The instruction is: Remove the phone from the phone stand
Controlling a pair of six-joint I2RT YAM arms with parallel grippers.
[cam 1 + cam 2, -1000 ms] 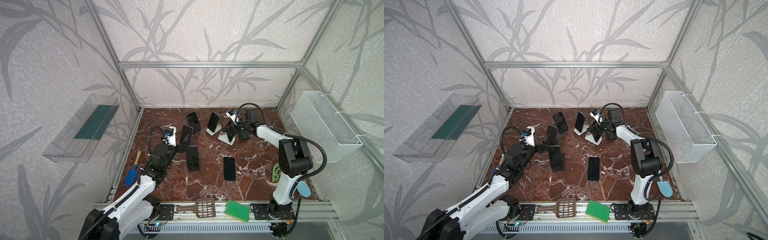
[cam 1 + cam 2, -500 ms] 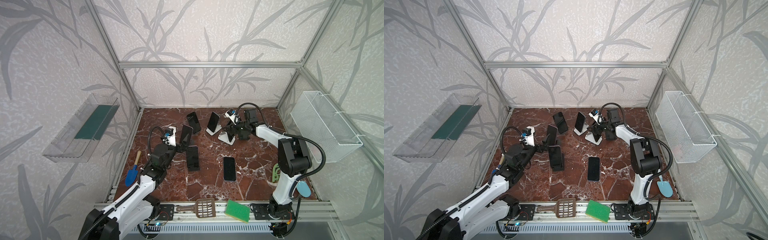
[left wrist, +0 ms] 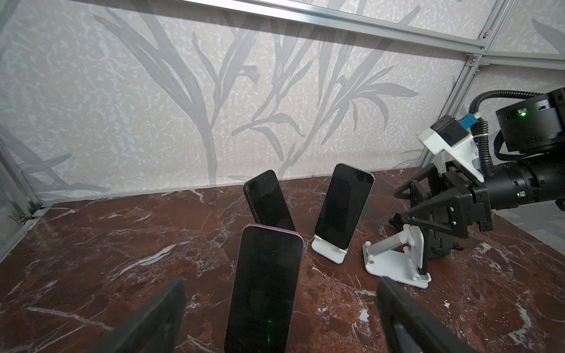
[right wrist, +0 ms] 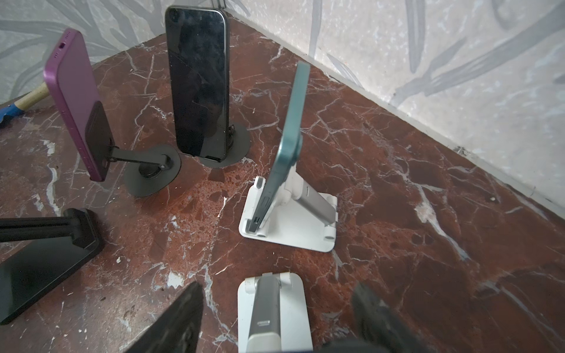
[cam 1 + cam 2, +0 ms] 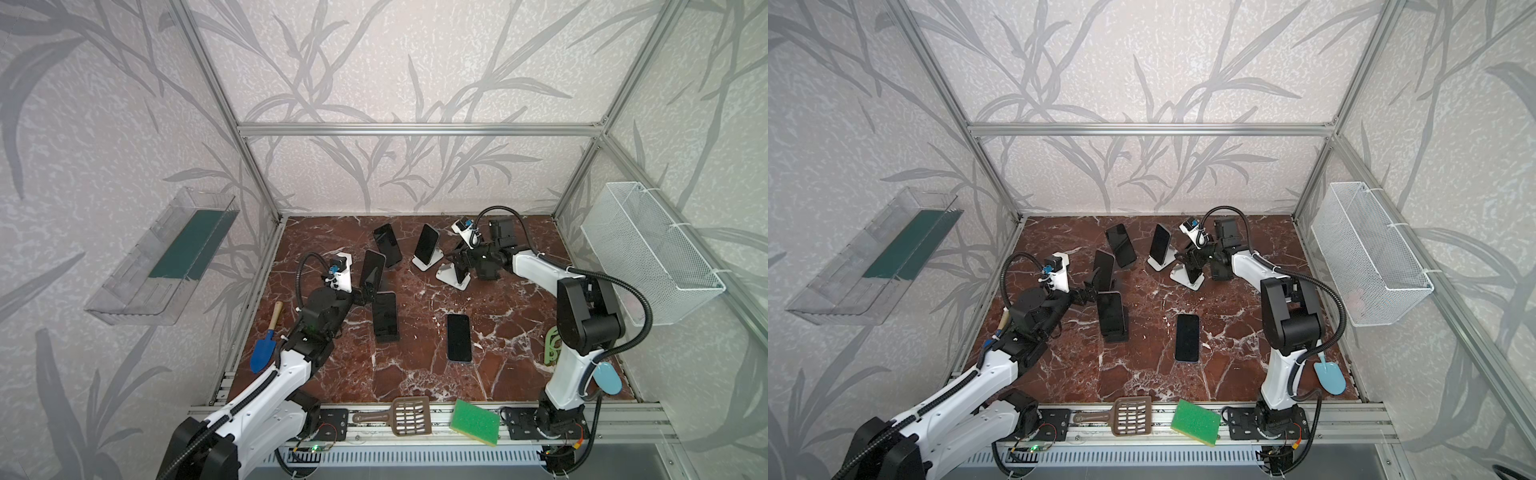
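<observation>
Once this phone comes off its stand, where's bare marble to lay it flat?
Bare: the front strip between the flat phone and the front rail; also the patch between that phone and the right arm. Crowded: the back, around the white stands and the purple phone.

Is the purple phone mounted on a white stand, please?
No, in the right wrist view the purple phone is held up by a black stand with a round base.
</observation>
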